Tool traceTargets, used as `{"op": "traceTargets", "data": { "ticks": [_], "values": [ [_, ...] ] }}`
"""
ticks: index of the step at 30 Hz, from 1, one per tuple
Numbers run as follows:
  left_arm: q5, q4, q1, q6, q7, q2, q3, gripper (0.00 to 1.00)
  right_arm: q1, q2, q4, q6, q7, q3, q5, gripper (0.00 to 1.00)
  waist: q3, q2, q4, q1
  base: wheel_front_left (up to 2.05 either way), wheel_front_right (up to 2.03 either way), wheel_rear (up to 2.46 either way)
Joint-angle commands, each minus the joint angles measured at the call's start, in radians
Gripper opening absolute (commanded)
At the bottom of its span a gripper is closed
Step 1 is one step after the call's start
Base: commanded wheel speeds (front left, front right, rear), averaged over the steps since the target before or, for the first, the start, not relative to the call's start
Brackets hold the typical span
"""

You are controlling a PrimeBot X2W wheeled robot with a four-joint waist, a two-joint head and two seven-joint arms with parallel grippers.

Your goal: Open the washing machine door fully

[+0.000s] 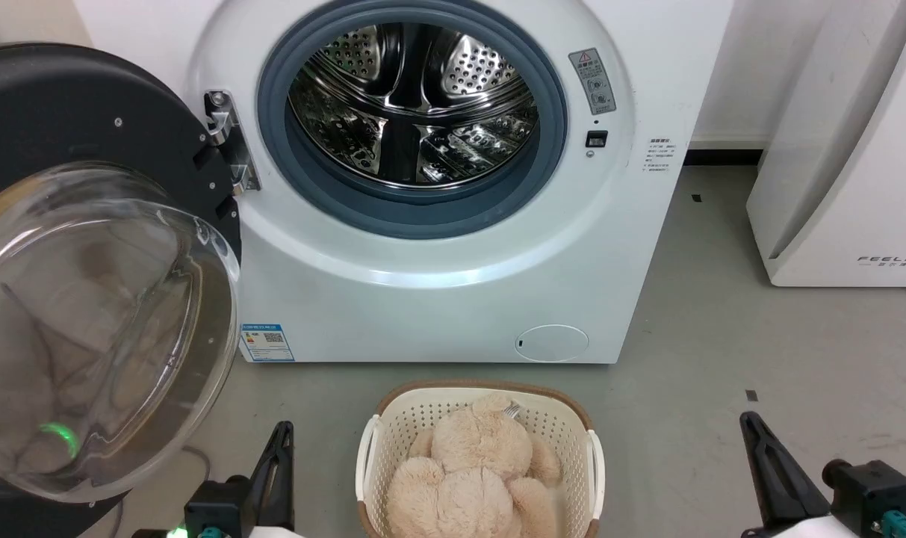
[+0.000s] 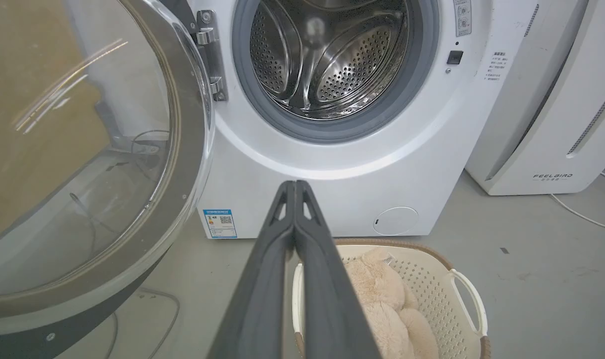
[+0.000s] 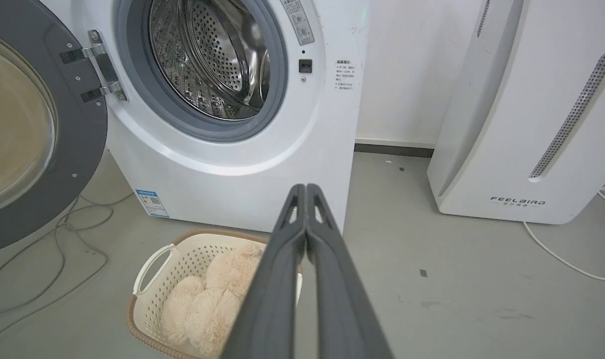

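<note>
Okay, washing machine door (image 1: 64, 104) swung wide on its hinge (image 1: 225, 142), left of the washing machine (image 1: 423, 306), seemingly fully open. Both left gripper (image 2: 295, 187) and right gripper (image 3: 306, 189) pinched closed on nothing, clear of it.

I see a cream perforated basket (image 1: 411, 422) with a brown rim standing on the grey floor (image 1: 721, 336), and a beige plush toy (image 1: 479, 463) lies inside it. To the right stands a white FEELBIRD appliance (image 1: 848, 187), with a white cord (image 3: 561, 257) trailing beside it. Grey cables (image 3: 58, 259) loop over the floor at the left.
</note>
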Motion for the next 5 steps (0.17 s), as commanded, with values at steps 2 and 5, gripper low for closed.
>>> {"op": "traceTargets", "data": {
  "ticks": [2,5],
  "values": [
    [0.011,-0.009,-0.023,-0.007,0.007,-0.005,0.004,0.00,-0.021,0.001,0.005,0.000,-0.002,0.003,-0.010,0.00,0.000,0.0000,0.000,0.0000,0.00,0.00,0.00],
    [0.014,-0.012,-0.026,-0.008,0.012,-0.005,0.007,0.00,-0.026,0.001,0.009,0.000,-0.002,0.004,-0.012,0.00,0.001,0.0000,-0.001,0.0000,0.00,0.00,0.00]
  ]
}}
